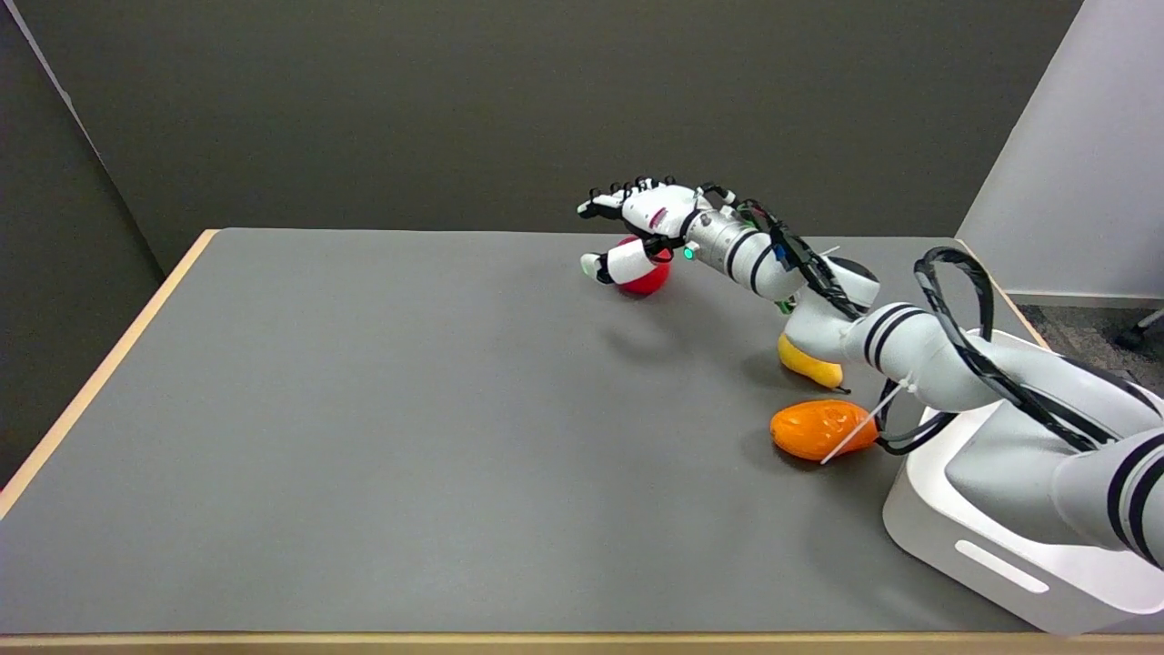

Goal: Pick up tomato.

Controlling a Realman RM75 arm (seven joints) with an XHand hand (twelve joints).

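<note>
A gray table (364,437) seen from above its near side, w/ a dark wall behind. The robot's right arm (818,300) reaches in from the lower right, stretched low across the tabletop toward the far edge. At its end, the right hand (641,227), black and white, is spread wide: fingers (607,200) extended leftward up high, the thumb (614,266) lower down and apart from them. It has hold of nothing.

The tomato (647,277), red and round, sits on the table directly under the palm, partly hidden by it. Only its lower half shows, just right of the thumb. The thumb overlaps the tomato's left side in this view; can't tell if they touch.

Back along the arm from the hand, toward the robot, lies a yellow pear (807,362), mostly covered by the forearm. Just nearer the camera than that, an orange fruit (818,428) lies on its side, w/ a thin white tie from the arm crossing its right end. Both are well apart from the hand. A white open bin (982,546) fills the lower right corner.
</note>
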